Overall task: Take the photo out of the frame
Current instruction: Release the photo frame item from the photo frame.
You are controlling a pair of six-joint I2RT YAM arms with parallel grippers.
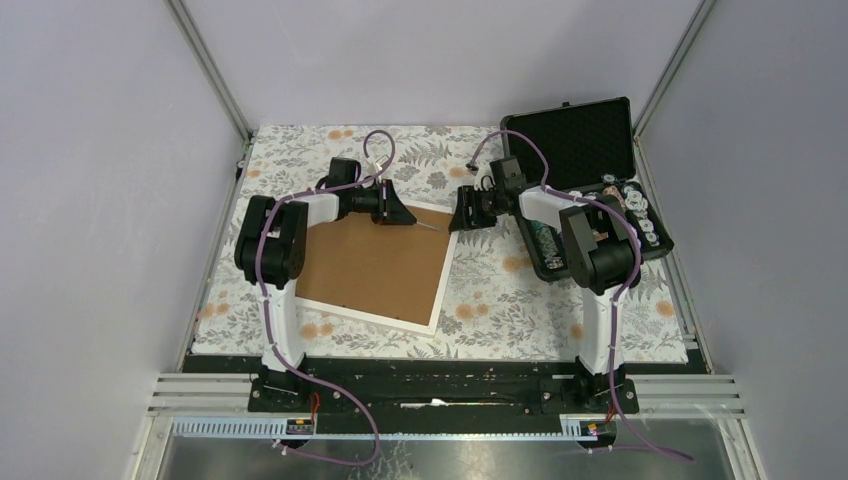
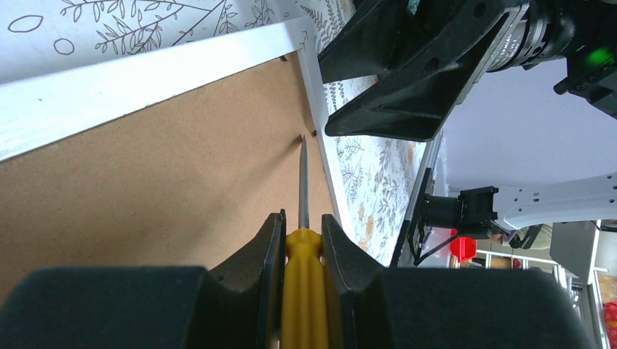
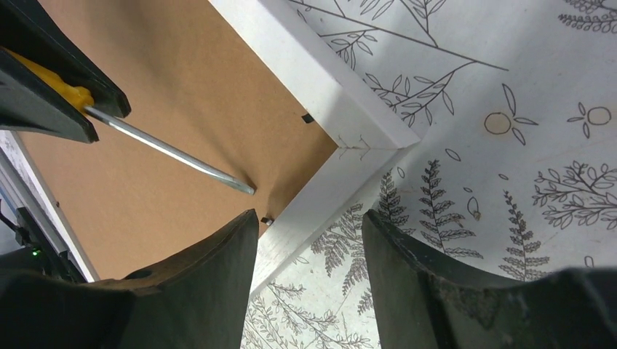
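Note:
The frame (image 1: 370, 270) lies face down on the floral cloth, its brown back up and its thin white border (image 3: 291, 43) around it. The photo is hidden under that back. My left gripper (image 2: 302, 218) is shut on a yellow-handled screwdriver (image 2: 302, 291). The screwdriver's metal shaft (image 3: 167, 149) points at a small black clip (image 3: 267, 219) by the frame's far right corner. My right gripper (image 3: 309, 218) is open, one finger over the brown back and the other over the cloth, with the white border between them. It holds nothing.
An open black foam-lined case (image 1: 585, 140) stands at the back right, with several small things along its near side. A second black clip (image 3: 307, 118) sits on the frame's far edge. In the top view the two grippers (image 1: 405, 215) (image 1: 460, 215) are close together.

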